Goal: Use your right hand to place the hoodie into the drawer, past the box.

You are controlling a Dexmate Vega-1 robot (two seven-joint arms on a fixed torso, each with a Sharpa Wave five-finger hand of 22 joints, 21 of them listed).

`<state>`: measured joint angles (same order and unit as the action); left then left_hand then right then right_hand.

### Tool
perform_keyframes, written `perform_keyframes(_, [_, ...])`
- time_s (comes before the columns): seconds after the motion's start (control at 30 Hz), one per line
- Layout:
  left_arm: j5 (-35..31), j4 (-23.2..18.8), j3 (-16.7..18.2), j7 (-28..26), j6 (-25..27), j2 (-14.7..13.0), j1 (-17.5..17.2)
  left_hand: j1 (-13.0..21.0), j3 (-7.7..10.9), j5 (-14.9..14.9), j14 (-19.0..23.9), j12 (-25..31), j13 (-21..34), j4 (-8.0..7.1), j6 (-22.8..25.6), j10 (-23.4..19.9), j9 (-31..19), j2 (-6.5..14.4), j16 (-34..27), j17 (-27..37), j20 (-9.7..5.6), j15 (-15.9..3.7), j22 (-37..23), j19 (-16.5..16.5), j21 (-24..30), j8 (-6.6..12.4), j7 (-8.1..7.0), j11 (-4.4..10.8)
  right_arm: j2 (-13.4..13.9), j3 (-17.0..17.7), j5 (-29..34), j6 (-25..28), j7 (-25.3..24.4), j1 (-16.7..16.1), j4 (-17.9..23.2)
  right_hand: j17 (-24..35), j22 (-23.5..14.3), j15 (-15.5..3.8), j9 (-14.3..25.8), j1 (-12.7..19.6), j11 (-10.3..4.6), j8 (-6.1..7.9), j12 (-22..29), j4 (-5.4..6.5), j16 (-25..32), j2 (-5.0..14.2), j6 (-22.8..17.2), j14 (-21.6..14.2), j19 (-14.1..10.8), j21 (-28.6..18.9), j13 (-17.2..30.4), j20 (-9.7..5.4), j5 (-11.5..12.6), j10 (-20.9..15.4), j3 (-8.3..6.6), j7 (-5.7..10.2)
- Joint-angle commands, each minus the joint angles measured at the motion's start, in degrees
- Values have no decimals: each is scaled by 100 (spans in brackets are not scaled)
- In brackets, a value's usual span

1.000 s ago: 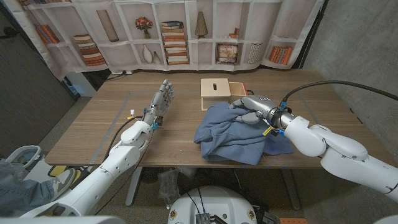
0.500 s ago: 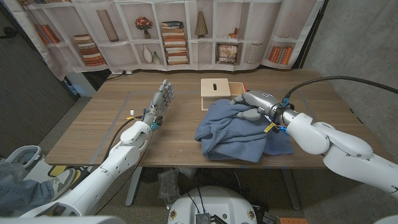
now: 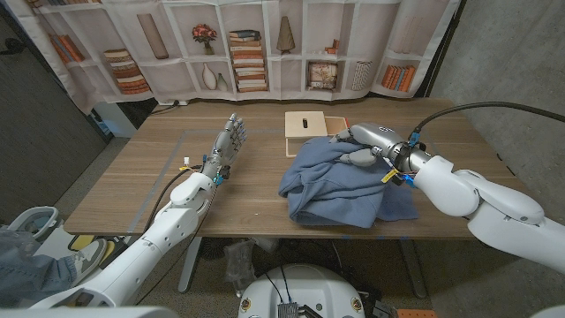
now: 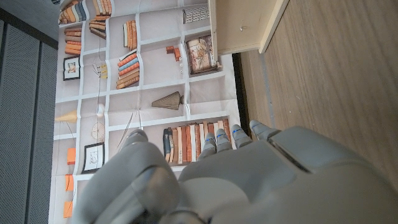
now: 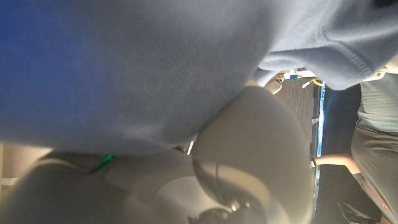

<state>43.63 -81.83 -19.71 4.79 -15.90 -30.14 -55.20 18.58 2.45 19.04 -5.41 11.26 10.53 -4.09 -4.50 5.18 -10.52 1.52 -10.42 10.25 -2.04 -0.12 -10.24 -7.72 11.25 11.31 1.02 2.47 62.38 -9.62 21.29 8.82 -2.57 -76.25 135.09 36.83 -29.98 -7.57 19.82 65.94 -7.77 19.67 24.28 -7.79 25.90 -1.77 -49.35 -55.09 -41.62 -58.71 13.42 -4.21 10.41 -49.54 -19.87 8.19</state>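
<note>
Right hand [image 3: 360, 147] grips hoodie [image 3: 340, 185] top edge, beside box [image 3: 315, 131].

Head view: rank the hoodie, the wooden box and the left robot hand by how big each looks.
1. hoodie, clearly largest.
2. wooden box, partly covered by the hoodie.
3. left robot hand, smallest, though close to the box's visible part.

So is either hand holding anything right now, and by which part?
The right hand grips the blue hoodie by bunched fabric at its far edge, beside the box. The left hand holds nothing.
</note>
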Motion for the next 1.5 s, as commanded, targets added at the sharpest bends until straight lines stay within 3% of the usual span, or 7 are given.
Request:
perform_keyframes(0.03, [-19, -72, 2, -21, 4, -23, -16, 20, -18, -3, -33, 25, 21, -6, 2, 33, -22, 30, -37, 29, -56, 19, -20, -34, 30, 5, 5, 8, -56, 522, -147, -28, -13, -351, 167, 32, -11, -509, 13, 1051, 3, -17, -10, -2, 45, 1139, -60, -120, -49, -32, 16, -909, 25, -45, -62, -4])
perform_keyframes(0.6, [-39, -101, -5, -31, 6, -25, 9, 27, -31, -11, -35, 25, 21, -6, -2, 32, -23, 39, -37, 29, -63, 20, -20, -35, 30, 2, 8, 11, -278, 1056, -247, -4, 340, -542, 349, 88, 22, -518, 43, 1044, -30, -28, -38, -22, 63, 1119, -86, -180, -105, -86, 26, -908, 22, -91, -95, 10])
perform_keyframes(1.5, [-36, -2, -23, 0, 59, -3, 133, 38, -53, -22, -36, 23, 21, -4, -1, 40, -23, 51, -37, 29, -64, 16, -20, -37, 31, 2, 10, -8, -596, 1540, -549, 141, 801, -431, 473, 156, 60, -516, 79, 1017, -47, -47, -66, -19, 88, 1131, -116, -274, -131, -146, 46, -907, 21, -157, -139, 18])
